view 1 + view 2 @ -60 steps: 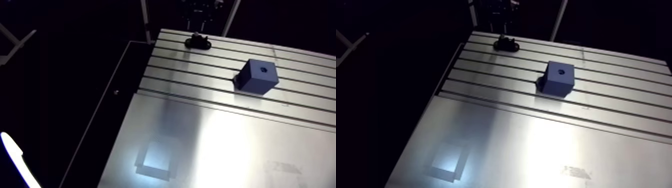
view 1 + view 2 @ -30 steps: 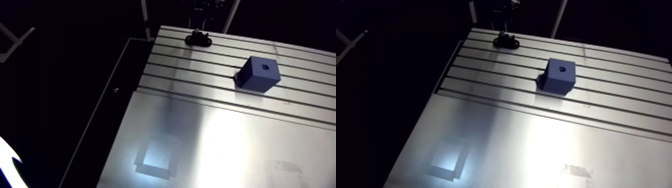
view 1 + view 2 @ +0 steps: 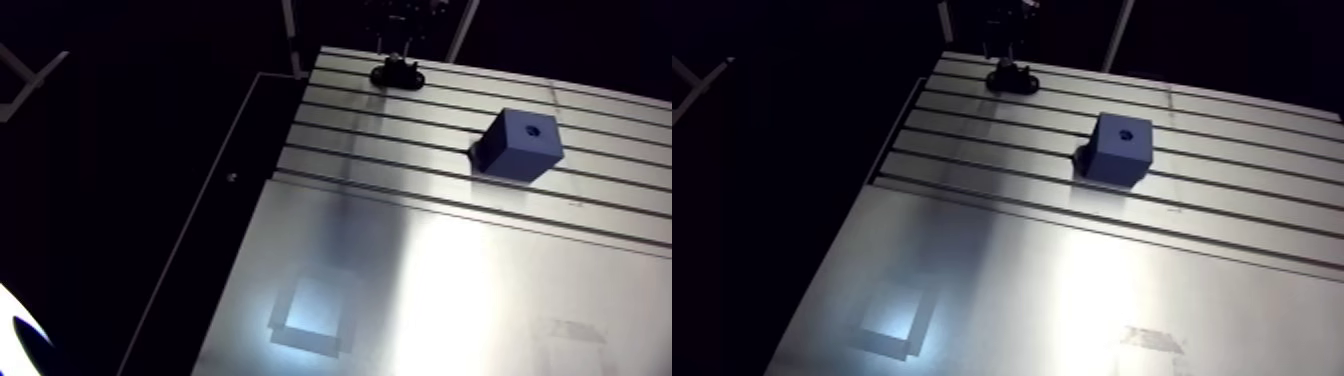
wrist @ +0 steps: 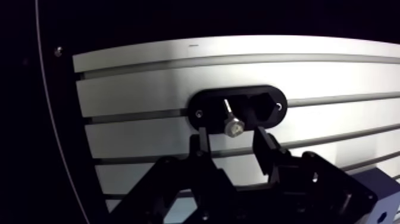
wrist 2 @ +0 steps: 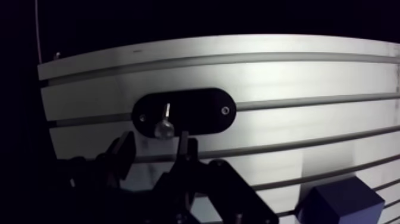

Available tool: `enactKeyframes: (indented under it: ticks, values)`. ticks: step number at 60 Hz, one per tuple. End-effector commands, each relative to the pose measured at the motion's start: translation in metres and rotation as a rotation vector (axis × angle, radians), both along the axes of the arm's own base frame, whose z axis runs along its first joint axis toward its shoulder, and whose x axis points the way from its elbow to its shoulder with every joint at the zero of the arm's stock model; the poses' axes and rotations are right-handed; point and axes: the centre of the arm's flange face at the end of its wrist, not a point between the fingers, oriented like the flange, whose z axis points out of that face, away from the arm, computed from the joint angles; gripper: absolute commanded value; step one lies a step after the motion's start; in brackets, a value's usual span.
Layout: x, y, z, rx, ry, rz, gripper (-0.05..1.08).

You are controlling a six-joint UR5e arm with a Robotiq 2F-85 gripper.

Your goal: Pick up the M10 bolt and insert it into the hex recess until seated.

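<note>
A silver bolt [image 4: 232,122] stands head-up in a black oval holder [image 4: 262,107] on the slotted table [image 4: 333,77], near its far edge. My gripper [image 4: 232,142] hangs right over it and is open. One finger sits on each side of the bolt head, and neither touches it. The blue block [image 3: 520,143] with a small recess in its top face sits on the slots to the right, and its corner [image 4: 381,193] shows beside the gripper in the wrist view. In the arm view the holder [image 3: 398,73] is small and dark under the wrist.
The near half of the table is a smooth metal sheet [image 3: 420,300] with bright reflections. The table's left edge [image 3: 250,150] drops off into darkness close to the holder.
The arm view has shifted a little, so the camera moved. The gripper now hangs slightly closer above the holder. The block and holder have stayed in place on the table.
</note>
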Motion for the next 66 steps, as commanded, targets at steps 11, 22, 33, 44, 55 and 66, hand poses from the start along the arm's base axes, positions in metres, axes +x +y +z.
enactKeyframes:
  ticks: [11,22,33,44,55,66]
  values:
    - [-0.0013,0.0,-0.007,0.003,-0.006,0.0,0.5]
    - [-0.0016,0.0005,-0.0103,0.01,-0.01,-0.001,0.5]
    - [-0.0021,0.0004,-0.0115,0.01,-0.011,-0.001,0.52]
    - [-0.0046,-0.0001,-0.0127,0.01,-0.01,-0.001,0.52]
    - [-0.0066,-0.0005,-0.0108,0.009,-0.005,-0.001,0.54]
    - [-0.0081,-0.0005,-0.0111,0.012,-0.003,0.0,0.54]
